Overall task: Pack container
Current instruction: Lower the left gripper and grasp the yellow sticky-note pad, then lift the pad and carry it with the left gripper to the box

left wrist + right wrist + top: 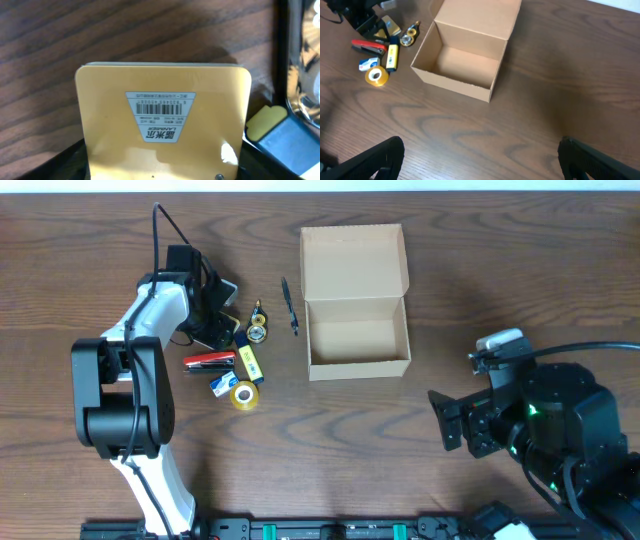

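The cardboard box (358, 367) sits open toward the far middle of the wooden worktop (400, 460), its flap lid folded back flat and its inside bare. Left of it lies a cluster of stationery: a pen (289, 305) just beside the box, then a red stapler (208, 361), a yellow roll of tape (243, 395) and a few smaller bits. The left arm (150, 310) reaches into that cluster, and the left jaws stand on either side of a yellow pad (162, 110) with a barcode label; whether they grip it I cannot tell. The right arm (550, 420) hangs near the worktop's right side, well apart from the box; the right jaws are wide apart with nothing between them.
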You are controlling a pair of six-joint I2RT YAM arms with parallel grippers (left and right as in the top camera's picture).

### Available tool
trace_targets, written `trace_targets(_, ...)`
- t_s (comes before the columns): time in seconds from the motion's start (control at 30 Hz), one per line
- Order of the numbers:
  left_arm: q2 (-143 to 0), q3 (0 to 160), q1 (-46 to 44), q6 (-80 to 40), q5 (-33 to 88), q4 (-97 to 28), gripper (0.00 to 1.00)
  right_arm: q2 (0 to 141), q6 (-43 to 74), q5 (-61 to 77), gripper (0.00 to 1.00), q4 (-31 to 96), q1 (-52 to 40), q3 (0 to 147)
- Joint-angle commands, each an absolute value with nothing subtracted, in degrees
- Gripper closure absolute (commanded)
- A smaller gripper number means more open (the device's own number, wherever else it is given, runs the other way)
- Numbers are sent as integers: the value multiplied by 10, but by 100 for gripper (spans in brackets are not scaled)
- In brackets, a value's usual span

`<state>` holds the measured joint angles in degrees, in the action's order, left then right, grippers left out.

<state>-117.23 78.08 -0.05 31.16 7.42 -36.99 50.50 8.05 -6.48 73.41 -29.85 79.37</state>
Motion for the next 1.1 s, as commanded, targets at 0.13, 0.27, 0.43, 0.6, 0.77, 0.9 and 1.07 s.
trace_targets(0.13, -1196, 770, 0, 310, 71, -372, 46, 505, 78, -71, 1, 734, -295, 794)
trace_targets(0.27, -1196, 770, 0, 310, 71, -374, 53, 505, 78, -71, 1, 734, -295, 794)
trace_targets(0.43, -1195, 770, 0, 310, 68, -375, 59, 505, 78, -71, 1, 734, -295, 794)
trace_targets(0.6, -1192, 788, 0, 281, 49, -390, 61, 505, 78, -71, 1, 734, -295, 794)
trace_targets(0.77, -1190, 859, 0, 274, 49, -461, 65, 505, 78, -71, 1, 734, -295, 794)
trace_targets(0.9, -1190, 932, 0, 247, 50, -523, 67, 505, 78, -71, 1, 734, -295, 794)
trace_targets(1.07, -1190, 1038, -1, 227, 90, -611, 68, 505, 78, -71, 1, 734, -295, 794)
